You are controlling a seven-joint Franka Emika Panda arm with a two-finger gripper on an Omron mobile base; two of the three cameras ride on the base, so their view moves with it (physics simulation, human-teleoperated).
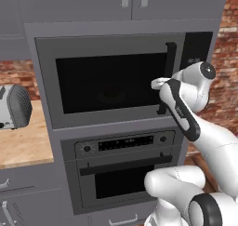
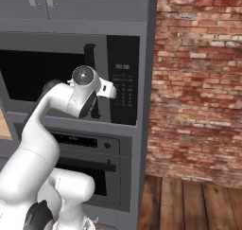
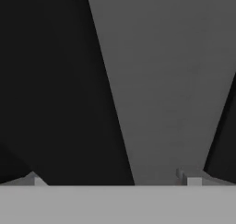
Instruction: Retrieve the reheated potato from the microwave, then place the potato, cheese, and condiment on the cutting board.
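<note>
Gripper (image 3: pixel 113 179) fingers spread wide, close against the shut microwave (image 1: pixel 111 81) door near its handle (image 1: pixel 170 76); door unopened, so every retrieval and placing step remains.

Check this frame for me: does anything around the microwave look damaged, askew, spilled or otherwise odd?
Nothing stands out. The microwave sits square in its cabinet with the door shut and the glass intact. The hand is at the door's handle, open, gripping nothing. The oven below is closed and level. No spills are visible.
</note>
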